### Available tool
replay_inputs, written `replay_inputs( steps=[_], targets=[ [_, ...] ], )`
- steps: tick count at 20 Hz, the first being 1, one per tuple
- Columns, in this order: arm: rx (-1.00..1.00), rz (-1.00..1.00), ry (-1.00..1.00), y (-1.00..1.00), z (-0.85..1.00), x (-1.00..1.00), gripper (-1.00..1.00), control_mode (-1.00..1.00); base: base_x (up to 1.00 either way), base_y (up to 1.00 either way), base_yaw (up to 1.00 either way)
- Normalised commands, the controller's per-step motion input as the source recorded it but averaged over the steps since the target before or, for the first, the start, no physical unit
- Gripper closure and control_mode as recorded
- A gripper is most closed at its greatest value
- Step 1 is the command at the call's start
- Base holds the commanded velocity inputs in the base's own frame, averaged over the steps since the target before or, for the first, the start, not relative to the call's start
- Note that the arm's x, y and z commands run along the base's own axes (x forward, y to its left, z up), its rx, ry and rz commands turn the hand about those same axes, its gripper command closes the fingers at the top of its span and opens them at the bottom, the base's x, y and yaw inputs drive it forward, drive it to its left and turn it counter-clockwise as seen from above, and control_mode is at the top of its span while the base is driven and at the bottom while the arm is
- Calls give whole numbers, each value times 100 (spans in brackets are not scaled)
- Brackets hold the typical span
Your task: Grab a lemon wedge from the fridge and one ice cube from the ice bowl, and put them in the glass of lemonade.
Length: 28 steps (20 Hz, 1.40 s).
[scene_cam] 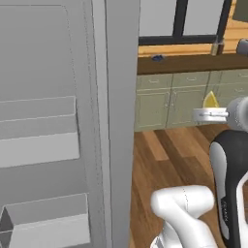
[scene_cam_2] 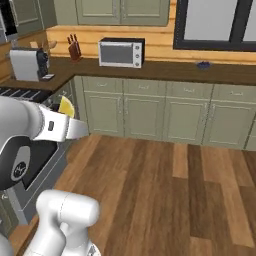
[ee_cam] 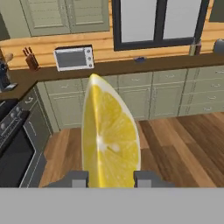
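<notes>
The gripper (ee_cam: 108,179) stood partly closed, its two finger tips clamped on the lemon wedge (ee_cam: 109,140), which stood upright between them. The fridge (scene_cam: 63,121) rose at nine o'clock of the arm, with olive cabinets (scene_cam_2: 165,115) at twelve.

A home kitchen is shown. Olive-green cabinets (scene_cam_2: 150,115) are set under a dark wooden counter (scene_cam_2: 165,71), on which a toaster oven (scene_cam_2: 121,52), a knife block (scene_cam_2: 75,50) and a coffee machine (scene_cam_2: 29,63) are placed. A stove (ee_cam: 15,144), a grey fridge (scene_cam: 58,121) and plank flooring (scene_cam_2: 170,195) are seen.
</notes>
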Motion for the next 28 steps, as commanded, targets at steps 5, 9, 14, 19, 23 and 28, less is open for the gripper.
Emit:
replay_inputs(
  steps=[5,9,14,19,23,28],
  targets=[
    [0,0,0,0,0,0,100,100,23,-91,-29],
    [0,0,0,0,0,0,100,100,23,-97,-22],
    [0,0,0,0,0,0,100,100,83,-42,-5],
    [0,0,0,0,0,0,100,100,100,0,7],
    [0,0,0,0,0,0,100,100,100,0,22],
    [0,0,0,0,0,0,100,100,100,4,34]
  ],
)
